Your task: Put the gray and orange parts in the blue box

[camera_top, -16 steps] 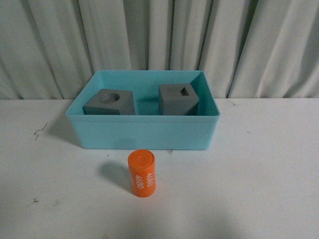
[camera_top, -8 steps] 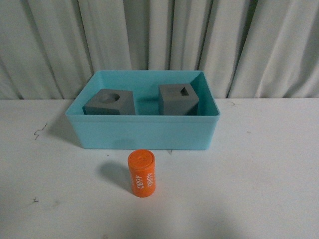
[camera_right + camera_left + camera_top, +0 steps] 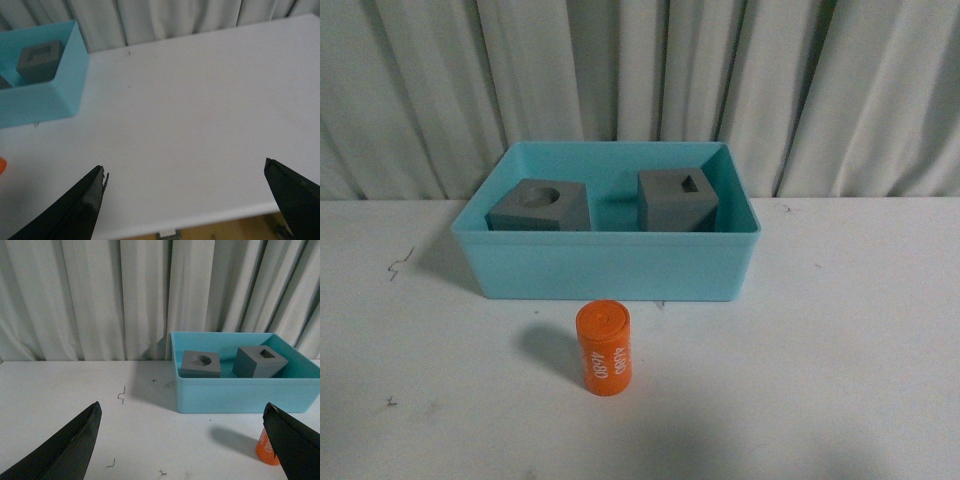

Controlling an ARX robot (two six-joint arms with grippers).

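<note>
The blue box (image 3: 605, 265) stands on the white table before the curtain. Both gray cubes lie inside it: the one with the round recess (image 3: 540, 207) on the left, the one with the rectangular recess (image 3: 677, 200) on the right. The orange cylinder (image 3: 604, 349) lies on the table just in front of the box. My left gripper (image 3: 182, 404) is open and empty, well above the table. The box (image 3: 240, 392) is ahead of it and the cylinder (image 3: 262, 450) is partly hidden behind one finger. My right gripper (image 3: 185, 164) is open and empty over bare table, to the right of the box (image 3: 35, 102).
A pleated white curtain (image 3: 640, 80) closes off the back. The table's near edge (image 3: 200, 220) shows just under the right gripper. Small dark scratch marks (image 3: 121, 395) dot the table left of the box. Neither arm shows in the front view.
The orange cylinder is still where it was, its white digits facing the same way. Only my grippers have moved: the left has opened, and the right has shifted and turned a little.
</note>
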